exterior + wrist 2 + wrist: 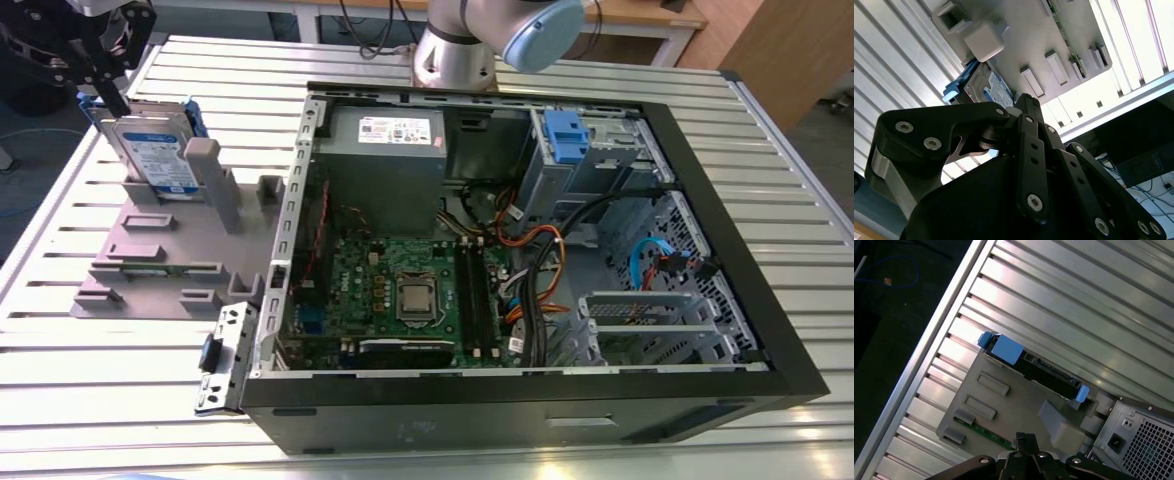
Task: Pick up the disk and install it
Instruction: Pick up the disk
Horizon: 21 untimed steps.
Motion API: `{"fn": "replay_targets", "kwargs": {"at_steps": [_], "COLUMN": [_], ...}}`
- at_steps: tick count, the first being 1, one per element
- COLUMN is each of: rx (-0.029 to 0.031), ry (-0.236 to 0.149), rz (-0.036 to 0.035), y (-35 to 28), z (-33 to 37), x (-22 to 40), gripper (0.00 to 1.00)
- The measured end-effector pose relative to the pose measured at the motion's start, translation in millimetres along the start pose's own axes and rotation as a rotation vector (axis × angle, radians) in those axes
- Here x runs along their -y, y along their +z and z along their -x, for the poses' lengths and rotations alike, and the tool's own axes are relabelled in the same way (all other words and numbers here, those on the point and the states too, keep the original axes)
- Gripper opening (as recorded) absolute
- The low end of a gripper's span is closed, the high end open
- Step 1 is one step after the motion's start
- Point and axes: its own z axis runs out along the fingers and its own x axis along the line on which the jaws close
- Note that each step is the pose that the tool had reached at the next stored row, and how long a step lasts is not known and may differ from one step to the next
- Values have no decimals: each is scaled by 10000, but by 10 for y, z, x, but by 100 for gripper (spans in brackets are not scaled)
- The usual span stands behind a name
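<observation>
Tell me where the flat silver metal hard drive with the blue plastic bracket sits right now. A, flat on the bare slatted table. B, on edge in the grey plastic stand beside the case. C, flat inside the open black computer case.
B: the silver metal hard drive stands on edge in the grey plastic stand, outside the black computer case, toward the exterior view's left.

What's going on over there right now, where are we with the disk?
The arm's hand is just above the top edge of the disk, which stands on edge in the grey stand on the table. The stand is at the exterior view's left of the open computer case. The disk is not yet lifted or installed, and I can't tell whether the hand grips it.
</observation>
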Motion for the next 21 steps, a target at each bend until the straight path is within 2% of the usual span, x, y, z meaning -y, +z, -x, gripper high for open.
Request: {"fn": "replay_targets", "kwargs": {"at_steps": [21], "rx": [1], "ry": [-176], "rz": [5], "y": [0], "z": [0], "x": [0], "gripper": [11]}}
